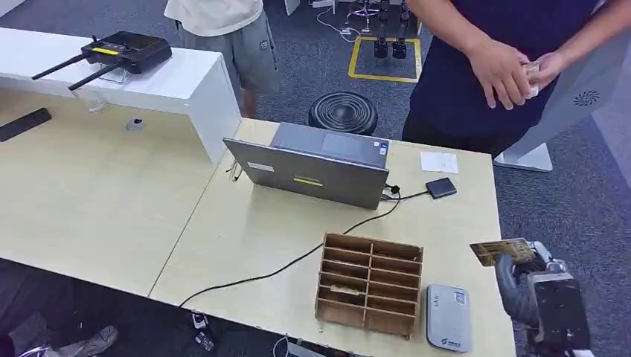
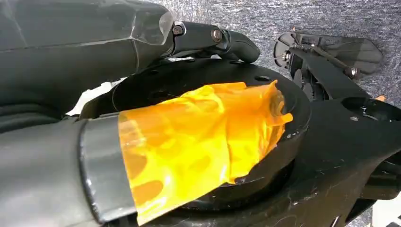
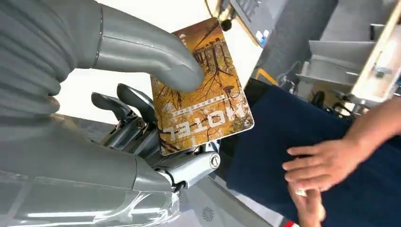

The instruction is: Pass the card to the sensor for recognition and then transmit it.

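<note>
The card (image 3: 203, 90) was held in the right hand (image 1: 521, 279), pinched under the thumb, off the table's (image 1: 253, 230) near right edge and just right of the grey card reader (image 1: 448, 317). The left hand was open. A wooden slotted box (image 1: 370, 285) stood left of the reader, and a person's hands (image 1: 513, 71) were clasped at the far right.

Brown hotel card (image 3: 203, 90) pinched in right hand (image 3: 142, 109); grey sensor (image 1: 448, 317) on table.
</note>
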You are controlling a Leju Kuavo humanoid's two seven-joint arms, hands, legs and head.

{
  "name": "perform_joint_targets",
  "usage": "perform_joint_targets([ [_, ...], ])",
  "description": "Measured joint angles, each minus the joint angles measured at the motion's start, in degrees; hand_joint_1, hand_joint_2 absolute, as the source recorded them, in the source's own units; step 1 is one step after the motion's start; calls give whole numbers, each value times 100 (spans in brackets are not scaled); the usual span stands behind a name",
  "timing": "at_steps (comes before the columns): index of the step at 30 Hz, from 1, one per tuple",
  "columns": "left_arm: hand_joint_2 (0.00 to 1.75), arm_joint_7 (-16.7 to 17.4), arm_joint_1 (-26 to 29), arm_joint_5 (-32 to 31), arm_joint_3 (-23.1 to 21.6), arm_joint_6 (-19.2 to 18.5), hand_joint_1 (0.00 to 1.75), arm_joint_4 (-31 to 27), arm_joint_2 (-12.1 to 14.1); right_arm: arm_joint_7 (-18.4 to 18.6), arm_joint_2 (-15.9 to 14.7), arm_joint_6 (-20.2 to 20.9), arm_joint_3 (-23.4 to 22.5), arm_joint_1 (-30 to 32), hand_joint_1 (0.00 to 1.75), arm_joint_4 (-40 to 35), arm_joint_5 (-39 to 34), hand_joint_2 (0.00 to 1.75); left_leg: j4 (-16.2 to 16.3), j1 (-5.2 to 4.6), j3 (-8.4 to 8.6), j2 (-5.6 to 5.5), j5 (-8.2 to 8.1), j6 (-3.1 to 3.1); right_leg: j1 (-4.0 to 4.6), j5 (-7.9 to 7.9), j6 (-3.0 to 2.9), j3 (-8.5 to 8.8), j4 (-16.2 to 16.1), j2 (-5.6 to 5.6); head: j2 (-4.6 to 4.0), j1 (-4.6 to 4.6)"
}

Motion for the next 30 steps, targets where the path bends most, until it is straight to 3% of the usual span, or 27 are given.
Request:
perform_joint_targets([
  [9,0,11,-2,2,0,0,0,0,-7,229,0,205,210,45,175,192,109,175,0,0,-1,0,0,0,0,0,0,0,0,0,0,0],
  [30,0,66,1,4,153,24,0,30,-37,730,-160,144,278,597,175,402,387,175,0,0,-1,0,-4,3,0,-2,2,-2,-1,0,0,0],
])
